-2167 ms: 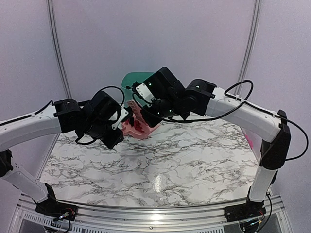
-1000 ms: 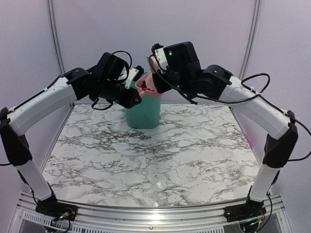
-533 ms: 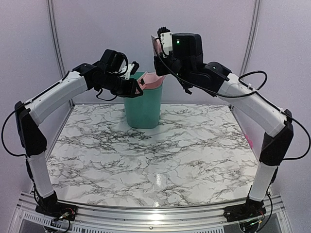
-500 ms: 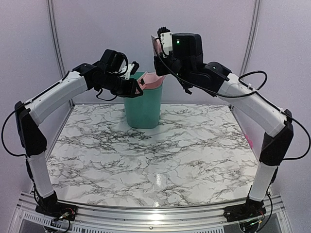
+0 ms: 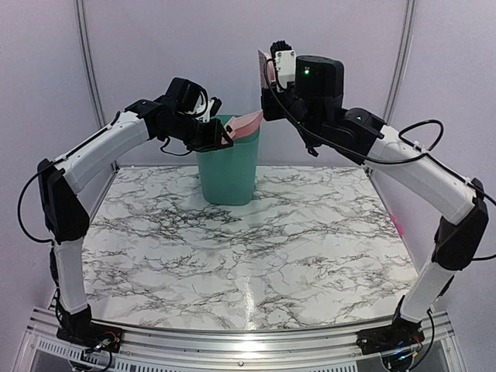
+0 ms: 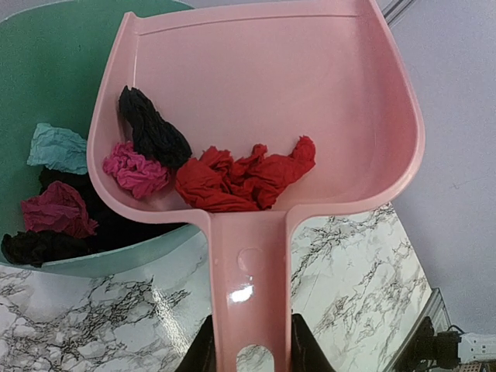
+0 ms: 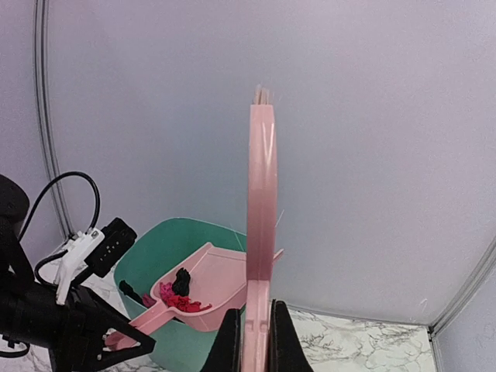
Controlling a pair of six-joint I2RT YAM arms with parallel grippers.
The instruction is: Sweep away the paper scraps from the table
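**Brush lifted away, dustpan held at the bin**

Since half a second ago, the right arm has been carried slightly higher and to the right, and the brush has been taken with it. The dustpan has been kept at the bin's rim.

The table is spanned by both arms, and a green bin is set near its far edge. The left arm is stretched towards the bin from the left. The pink dustpan is gripped by its handle, on which the left gripper is clamped, and its pan is held partly over the bin's opening. The pink brush is held upright, with its handle pinched between the closed fingers of the right gripper. It is kept above and to the right of the bin, apart from the dustpan.

Three paper scraps (one black, one magenta, one red) are seen lying at the back of the pan, close to the handle. More scraps, in light blue, dark pink and black, are seen inside the bin.
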